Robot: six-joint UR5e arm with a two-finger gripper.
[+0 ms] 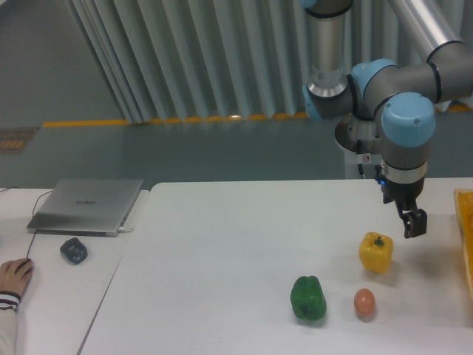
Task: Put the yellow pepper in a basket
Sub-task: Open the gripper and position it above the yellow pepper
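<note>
Pepper [376,251]: upright on the counter [222,244], left of the basket [466,237], free.
Pincer [414,224]: mine, empty, just up-right of the pepper; its opening I cannot tell.
Approach: centre over the stem, descend straight, grip the flat sides.
Avoid: the egg [363,302] nearby.

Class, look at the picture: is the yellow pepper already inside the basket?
No, the yellow pepper sits on the white table, left of the basket at the right edge.
</note>
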